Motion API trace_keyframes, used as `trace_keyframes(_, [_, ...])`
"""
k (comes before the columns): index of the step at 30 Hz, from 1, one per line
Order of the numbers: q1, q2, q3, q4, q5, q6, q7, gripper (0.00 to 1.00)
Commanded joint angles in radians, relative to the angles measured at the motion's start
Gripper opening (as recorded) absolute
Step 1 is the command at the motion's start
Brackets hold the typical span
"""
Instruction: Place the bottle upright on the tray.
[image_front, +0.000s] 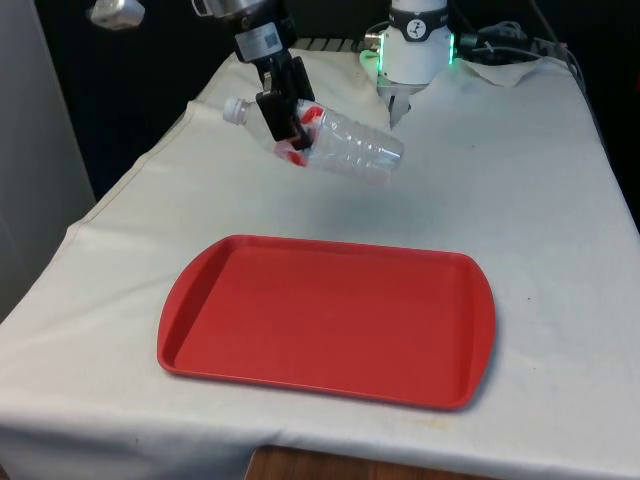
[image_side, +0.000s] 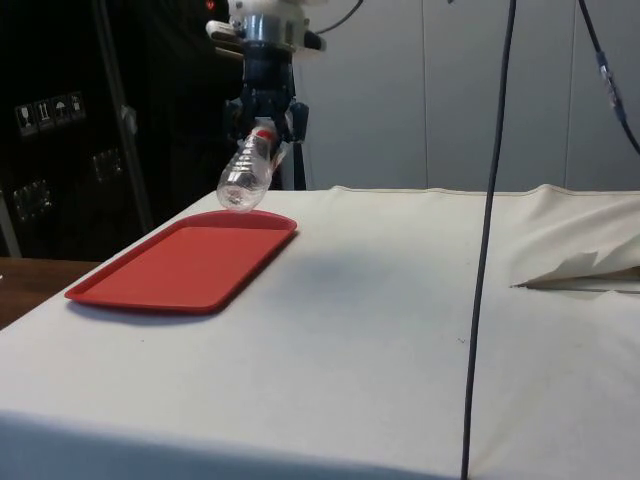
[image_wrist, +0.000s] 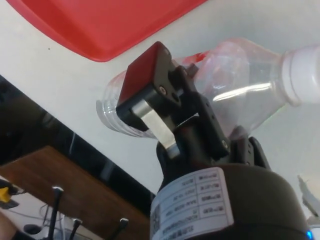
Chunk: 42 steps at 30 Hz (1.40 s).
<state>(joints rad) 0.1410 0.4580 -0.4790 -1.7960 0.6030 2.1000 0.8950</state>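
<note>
A: Well, started nearest: found the red tray (image_front: 330, 320) lying flat on the white cloth (image_front: 540, 200), bare inside, long side toward the front camera.

B: And beyond it?

A: Spotted the clear bottle (image_front: 350, 145) in the air near the tray's far rim, well off the cloth. Could not settle whether over the rim or just past it. Lay nearly on its side, white cap (image_front: 235, 110) toward the front view's left and a little higher, base toward the front view's right and drooping.

B: Held how?

A: Pinched by the black gripper (image_front: 290, 125) across the upper body at the red label, just below the neck. Closed narrow on the plastic, one finger pad (image_wrist: 142, 82) set against the wall in the wrist view.

B: Judged the step?

A: Carrying, probably. Neither over the tray's middle nor upright yet. Needed, at a guess, a wrist turn bringing cap up and base down, made while high enough to swing the base clear of the rim.

B: Then?

A: Advised moving toward the tray's centre, lowering slowly, seating the base flat on the red floor away from the raised edge, and opening only once square.

B: Risks?

A: Feared a light, empty-looking bottle tipping on release, or pivoting in a grip so far from its middle.
</note>
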Motion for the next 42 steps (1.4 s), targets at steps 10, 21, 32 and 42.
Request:
trace_keyframes(10, [0.011,0.029,0.029,0.044,-0.061,0.039,0.069,0.14])
trace_keyframes(21, [0.013,0.06,0.047,0.099,-0.14,0.056,0.136,0.14])
trace_keyframes(32, [0.017,0.09,0.061,0.156,-0.236,0.062,0.211,0.14])
trace_keyframes(42, [0.013,0.107,0.075,0.197,-0.302,0.057,0.257,0.14])
